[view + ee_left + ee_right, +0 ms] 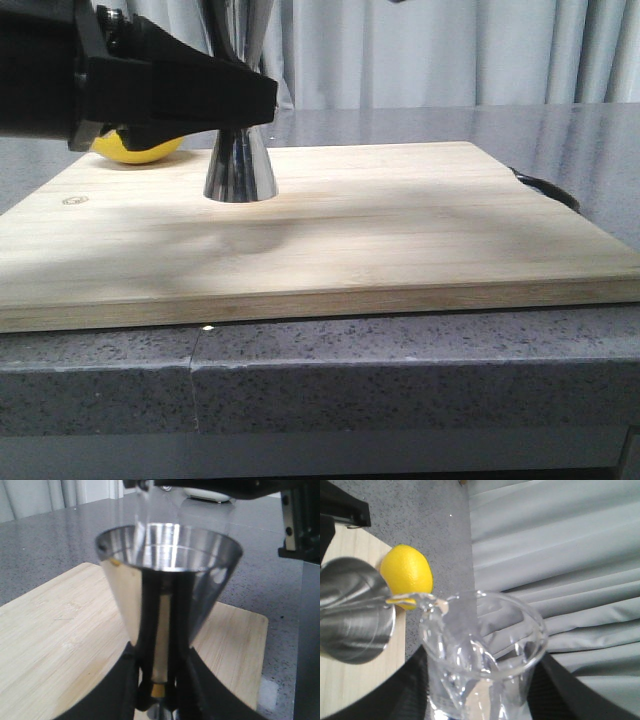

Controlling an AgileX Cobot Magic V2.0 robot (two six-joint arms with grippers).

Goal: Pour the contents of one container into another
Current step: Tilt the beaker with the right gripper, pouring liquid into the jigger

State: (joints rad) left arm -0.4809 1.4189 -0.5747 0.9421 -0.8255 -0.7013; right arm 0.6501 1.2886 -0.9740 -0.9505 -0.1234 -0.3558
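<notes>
Right claw (pixel 480 700) pinches the tilted beaker (pixel 485 645), spout right over the jigger (pixel 167 575) rim, left claw (pixel 159 680) clamping its waist.

one steel jigger (pixel 240 165), one glass beaker (pixel 482 655), one lemon (pixel 409 575), one wooden board (pixel 330 240)

Open board (pixel 400 230) right of the jigger (pixel 240 170); lemon (pixel 135 150) close behind, left arm (pixel 150 90) across its waist.
</notes>
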